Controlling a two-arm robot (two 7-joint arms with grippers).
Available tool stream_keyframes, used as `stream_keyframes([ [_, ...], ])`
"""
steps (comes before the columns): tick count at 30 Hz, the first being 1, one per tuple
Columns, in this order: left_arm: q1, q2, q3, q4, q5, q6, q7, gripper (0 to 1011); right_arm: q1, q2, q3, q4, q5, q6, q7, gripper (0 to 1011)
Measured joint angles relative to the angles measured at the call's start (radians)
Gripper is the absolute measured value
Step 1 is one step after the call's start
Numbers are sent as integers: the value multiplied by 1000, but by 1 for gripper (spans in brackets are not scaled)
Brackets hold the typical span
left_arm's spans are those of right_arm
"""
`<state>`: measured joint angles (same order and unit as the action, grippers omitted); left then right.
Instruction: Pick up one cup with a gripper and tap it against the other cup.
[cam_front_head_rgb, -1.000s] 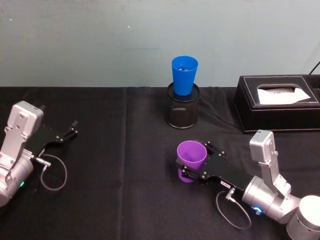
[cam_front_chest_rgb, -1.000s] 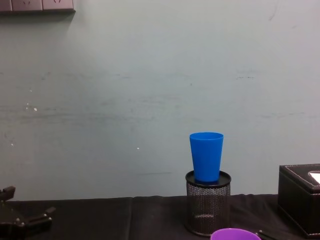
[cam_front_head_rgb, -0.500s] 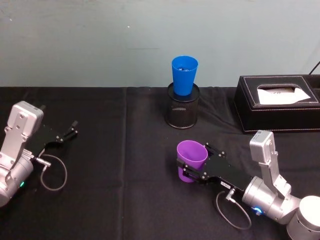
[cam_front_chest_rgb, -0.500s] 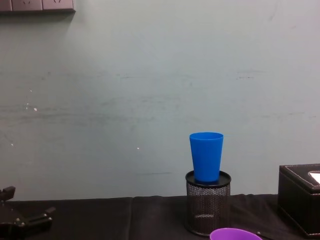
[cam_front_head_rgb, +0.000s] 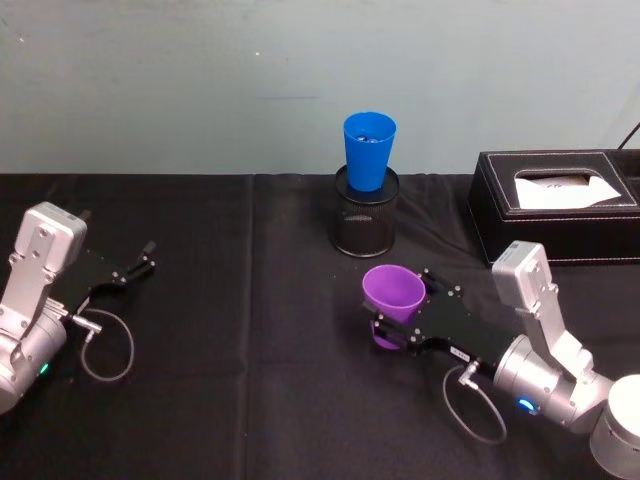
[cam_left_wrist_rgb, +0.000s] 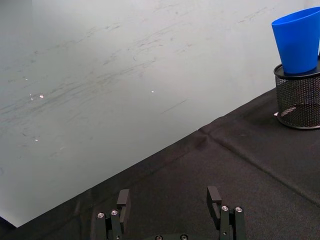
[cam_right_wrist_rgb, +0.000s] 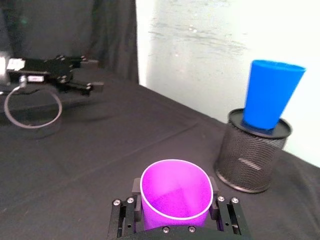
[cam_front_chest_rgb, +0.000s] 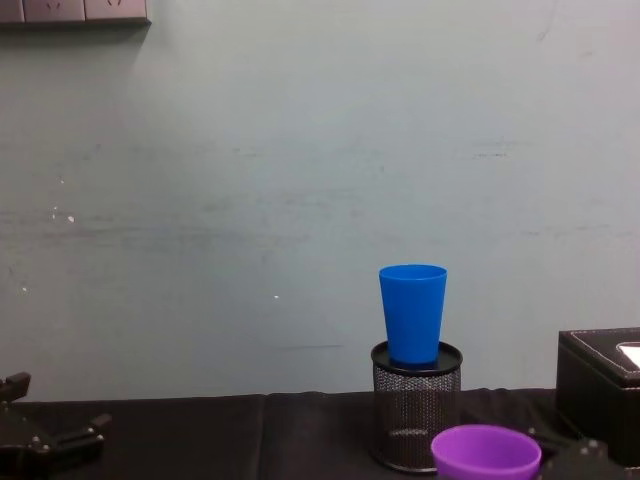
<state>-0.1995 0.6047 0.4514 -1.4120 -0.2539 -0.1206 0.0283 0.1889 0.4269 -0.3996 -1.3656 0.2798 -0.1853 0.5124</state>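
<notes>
the likeliest trouble lies with the bright blue tapered plastic tumbler (cam_front_head_rgb: 369, 150). it stands upright with its base resting on the flat, closed top of the upturned black wire-mesh pen holder (cam_front_head_rgb: 365, 226), at the back of the black-clothed counter (cam_front_head_rgb: 250, 340). it looks only loosely seated there, so a tap with any force could knock it off the holder or tip holder and tumbler over together.

the plain purple plastic tumbler (cam_front_head_rgb: 392, 290) is nearer the robot and lower than the blue one. a straight push forward would probably hit the mesh rather than the blue wall, so some lift seems needed first.

the purple tumbler's smooth, tapering sides are another risk: a jolt on contact could let it twist or slide down between the jaws. the black leather-look tissue box (cam_front_head_rgb: 556, 212) stands just to the right of the path, and a wide swing of the silver arm could brush it.

the right gripper (cam_front_head_rgb: 402, 312), a black flat-jawed clamp, is closed onto the purple tumbler partway down its wall, one jaw on each side. the right wrist view shows the tumbler (cam_right_wrist_rgb: 175, 187) held mouth-up and roughly upright. it seems to be clear of the counter, though its base is hidden.

the left gripper (cam_front_head_rgb: 141, 262) is parked far off at the counter's left side, jaws spread and holding nothing.
</notes>
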Motion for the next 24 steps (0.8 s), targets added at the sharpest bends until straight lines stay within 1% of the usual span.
stream_keyframes([
  [1,0,0,0,0,0,0,0,1000,-2,2,6,-17,2,19,-7,736],
  [5,0,0,0,0,0,0,0,1000,-7,6,21,-57,18,57,-9,736],
  [6,0,0,0,0,0,0,0,1000,-7,6,21,-57,18,57,-9,736],
  [8,0,0,0,0,0,0,0,1000,-11,11,30,-88,33,78,-9,736],
  [15,0,0,0,0,0,0,0,1000,-16,21,40,-144,59,105,-8,736],
  [24,0,0,0,0,0,0,0,1000,-8,33,42,-190,80,139,-9,736],
])
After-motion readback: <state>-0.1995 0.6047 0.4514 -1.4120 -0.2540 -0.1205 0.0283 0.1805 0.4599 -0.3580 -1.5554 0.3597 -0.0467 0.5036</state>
